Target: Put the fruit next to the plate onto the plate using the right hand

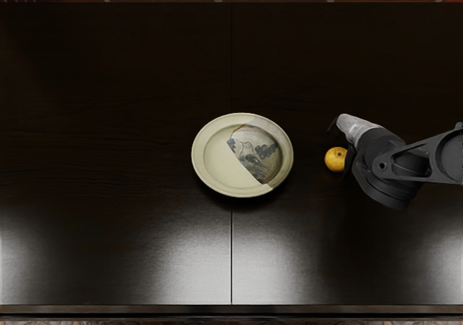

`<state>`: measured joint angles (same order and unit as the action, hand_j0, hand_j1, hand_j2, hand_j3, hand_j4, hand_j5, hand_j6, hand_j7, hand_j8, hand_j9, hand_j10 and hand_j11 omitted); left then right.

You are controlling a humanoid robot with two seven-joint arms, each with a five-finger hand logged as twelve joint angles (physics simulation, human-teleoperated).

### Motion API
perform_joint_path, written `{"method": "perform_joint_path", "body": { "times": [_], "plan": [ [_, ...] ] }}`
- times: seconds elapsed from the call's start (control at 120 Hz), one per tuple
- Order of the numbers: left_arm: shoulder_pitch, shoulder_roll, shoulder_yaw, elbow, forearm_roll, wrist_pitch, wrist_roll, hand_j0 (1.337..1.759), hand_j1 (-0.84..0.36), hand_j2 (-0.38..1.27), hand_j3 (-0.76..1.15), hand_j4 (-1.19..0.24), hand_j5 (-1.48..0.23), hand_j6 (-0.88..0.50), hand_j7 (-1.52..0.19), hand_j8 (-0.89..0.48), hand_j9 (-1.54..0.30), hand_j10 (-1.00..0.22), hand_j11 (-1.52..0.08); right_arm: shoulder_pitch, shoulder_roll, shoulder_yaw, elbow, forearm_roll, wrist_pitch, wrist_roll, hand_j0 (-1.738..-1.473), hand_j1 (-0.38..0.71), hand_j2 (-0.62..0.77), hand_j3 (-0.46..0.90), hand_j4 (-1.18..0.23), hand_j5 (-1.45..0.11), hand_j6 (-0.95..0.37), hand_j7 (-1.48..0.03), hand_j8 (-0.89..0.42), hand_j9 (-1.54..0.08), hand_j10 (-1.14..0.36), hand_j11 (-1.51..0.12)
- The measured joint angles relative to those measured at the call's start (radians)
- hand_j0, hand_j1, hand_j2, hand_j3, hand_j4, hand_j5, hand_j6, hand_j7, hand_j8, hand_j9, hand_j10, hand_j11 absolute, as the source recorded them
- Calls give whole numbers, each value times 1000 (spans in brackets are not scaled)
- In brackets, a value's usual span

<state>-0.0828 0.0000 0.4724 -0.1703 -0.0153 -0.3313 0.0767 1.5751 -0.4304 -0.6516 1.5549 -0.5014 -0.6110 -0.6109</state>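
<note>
Head view, A: where's the small round yellow fruit (336, 158)?
B: We see it on the dark table (108, 195), right of centre, near the round cream ceramic plate (206, 151), not on it. Right hand (359, 142) at fruit's right; open or closed, we can't tell.

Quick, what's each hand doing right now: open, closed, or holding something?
Left hand: not in view.
Right hand: right beside the yellow fruit, which lies off the plate; open or closed cannot be told.
</note>
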Motion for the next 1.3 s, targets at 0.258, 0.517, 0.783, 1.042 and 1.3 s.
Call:
{"method": "perform_joint_path", "body": {
  "times": [0.258, 0.517, 0.783, 1.042, 1.3],
  "plan": [
    [0, 0, -1, 0, 0, 0, 0, 1658, 349, 0, 0, 0, 0, 0, 0, 0, 0, 0, 0, -11, 23, 0, -25, 4, 0, 0, -1658, 53, -66, 0, -336, -436, -337, -436, -336, -436, -336, -436],
    [0, 0, -2, 0, 0, 0, 0, 1658, 349, 0, 0, 0, 0, 0, 0, 0, 0, 0, 0, -16, 33, -6, -31, 6, 0, 0, -1658, 60, -67, 0, -342, -444, -343, -444, -342, -444, -342, -444],
    [0, 0, -2, 0, 0, 0, 0, 1658, 349, 0, 0, 0, 0, 0, 0, 0, 0, 0, 0, -18, 37, -15, -36, 6, 0, 0, -1658, 86, -71, 0, -364, -472, -364, -472, -364, -472, -364, -472],
    [0, 0, -3, 0, 0, 0, 0, 1658, 349, 0, 0, 0, 0, 0, 0, 0, 0, 0, 0, -17, 38, -19, -36, 6, 0, 0, -1658, 112, -76, 0, -385, -500, -386, -500, -385, -500, -385, -500],
    [0, 0, -3, 0, 0, 0, 0, 1658, 349, 0, 0, 0, 0, 0, 0, 0, 0, 0, 0, -15, 52, -30, -37, 6, 0, 0, -1658, 140, -81, 0, -409, -531, -409, -531, -409, -531, -409, -531]
  ]
}}
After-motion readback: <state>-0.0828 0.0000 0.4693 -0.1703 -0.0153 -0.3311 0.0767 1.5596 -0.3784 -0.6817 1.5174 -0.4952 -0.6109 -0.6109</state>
